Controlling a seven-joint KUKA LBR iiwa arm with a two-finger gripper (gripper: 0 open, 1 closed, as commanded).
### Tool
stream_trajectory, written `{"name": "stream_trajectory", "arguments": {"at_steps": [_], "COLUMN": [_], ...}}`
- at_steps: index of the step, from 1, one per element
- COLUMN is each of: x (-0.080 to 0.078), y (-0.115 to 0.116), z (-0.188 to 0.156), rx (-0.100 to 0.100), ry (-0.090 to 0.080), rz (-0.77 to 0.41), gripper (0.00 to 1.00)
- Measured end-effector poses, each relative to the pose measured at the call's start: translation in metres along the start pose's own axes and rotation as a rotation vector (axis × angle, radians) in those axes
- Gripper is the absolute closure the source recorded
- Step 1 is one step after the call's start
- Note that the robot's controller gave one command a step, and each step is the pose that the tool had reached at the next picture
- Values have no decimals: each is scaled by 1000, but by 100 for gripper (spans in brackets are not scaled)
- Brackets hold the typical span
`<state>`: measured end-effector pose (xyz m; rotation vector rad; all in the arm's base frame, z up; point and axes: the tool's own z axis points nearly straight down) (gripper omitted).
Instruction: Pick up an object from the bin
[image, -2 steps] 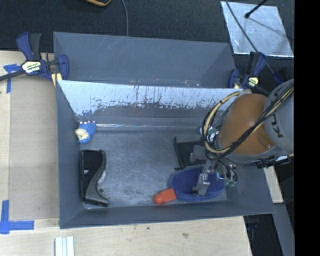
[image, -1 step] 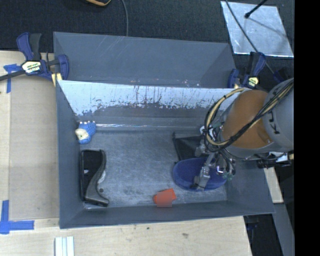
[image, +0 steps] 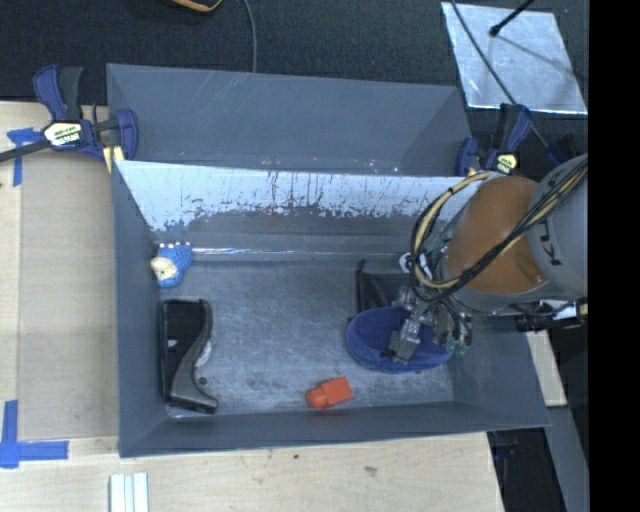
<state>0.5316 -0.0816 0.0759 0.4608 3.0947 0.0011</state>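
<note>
Hand (image: 408, 345) low over the bin (image: 135, 330) floor, at 4 o'clock from the bin centre. Cannot tell whether it is clenched or released.

Directly under the hand: a blue round shallow dish-like thing (image: 368, 346), lying flat, dark blue with a raised rim. The hand covers its right half.

- Dish edges: the right wall's slope is near at 3 o'clock and the front wall near at 6 o'clock.
- A dark boxy thing (image: 374, 288) sits just beside the dish at 11 o'clock.
- Bare floor runs from the dish toward 9 o'clock.

Further out:
- small orange block (image: 329, 393), 6 o'clock of bin, by the front wall
- black angular piece (image: 186, 356), 8 o'clock, along the left wall
- small blue-and-yellow toy (image: 170, 262), 10 o'clock corner
</note>
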Motion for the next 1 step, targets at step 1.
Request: {"name": "stream_trajectory", "arguments": {"at_steps": [1], "x": [0], "y": [-4], "z": [-203], "rx": [1], "ry": [0], "rz": [38], "gripper": [100]}}
